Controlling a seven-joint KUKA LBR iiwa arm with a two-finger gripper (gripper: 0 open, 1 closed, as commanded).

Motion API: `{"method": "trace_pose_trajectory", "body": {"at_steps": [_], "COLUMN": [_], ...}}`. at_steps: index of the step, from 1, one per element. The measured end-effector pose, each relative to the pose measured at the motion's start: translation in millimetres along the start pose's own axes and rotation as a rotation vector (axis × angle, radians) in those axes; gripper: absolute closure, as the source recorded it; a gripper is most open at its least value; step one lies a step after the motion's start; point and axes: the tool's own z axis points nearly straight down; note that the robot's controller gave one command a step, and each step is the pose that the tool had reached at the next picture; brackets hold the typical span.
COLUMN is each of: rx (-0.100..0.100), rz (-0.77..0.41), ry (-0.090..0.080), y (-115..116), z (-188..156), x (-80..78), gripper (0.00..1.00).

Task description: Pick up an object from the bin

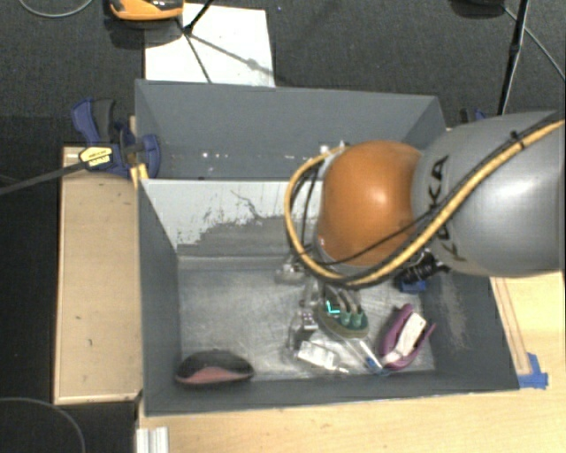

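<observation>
Here the grey metal bin (159, 292) sits among light wooden boards with a dark surface (53, 80) beyond, its scuffed floor mostly bare on the left and in the middle. Beyond its far wall a white sheet (232, 40) lies on the dark surface, crossed by a thin black cable, and an orange-and-black object (141, 8) shows at the far edge. The arm comes in from the right, and its orange cover (367, 208), wrapped by yellow and black cables, hangs over the right half of the bin and hides much of what is beneath. Below the cover the tool (305, 332) is low in the near-right part of the bin. Whether it is spread or pressed together I cannot tell, and nothing can be seen gripped in it. Just right of it lies a round grey-green disc (349, 320) with a teal mark, and just near of it a pale, clear-white piece (320, 357) rests on the floor. Further right, a purple-and-white object (402, 338) lies tilted by the right wall, with a small blue thing (412, 280) beyond it under the arm. Well apart, in the near-left corner, lies a dark oval object with a pinkish underside (212, 368).
</observation>
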Motion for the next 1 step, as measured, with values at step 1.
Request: {"method": "trace_pose_trajectory", "body": {"at_steps": [1], "rx": [-0.001], "rz": [0.038], "ry": [-0.008], "y": [-80.5], "z": [90.8], "x": [-12.0], "gripper": [0.0]}}
